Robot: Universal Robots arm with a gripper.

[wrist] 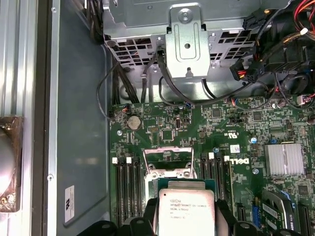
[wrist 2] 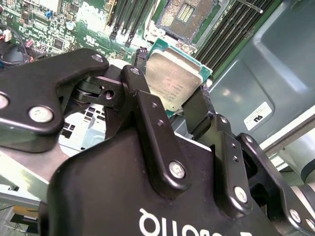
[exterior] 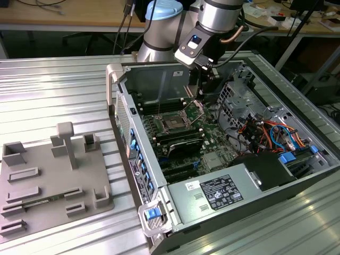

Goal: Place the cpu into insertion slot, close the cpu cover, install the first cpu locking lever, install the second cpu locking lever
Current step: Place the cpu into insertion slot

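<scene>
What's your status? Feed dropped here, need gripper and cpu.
Fingers shut on cpu, above the board. Insertion slot empty, cpu cover raised. Nothing blocking the slot.

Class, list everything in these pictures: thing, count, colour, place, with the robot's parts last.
computer case: one, grey, open on the ribbed table
fixture tray: one, grey, on the table, exterior view's left
insertion slot: one, dark, silver-rimmed, on the green board
cpu cover: one, silver, raised beside the slot
memory slots: several, black, flanking the slot
cables: several, red, orange, blue, inside the case
cpu: one, silver, in the gripper over the board
gripper: one, black, shut on the cpu
arm: one, silver-grey, above the case
</scene>
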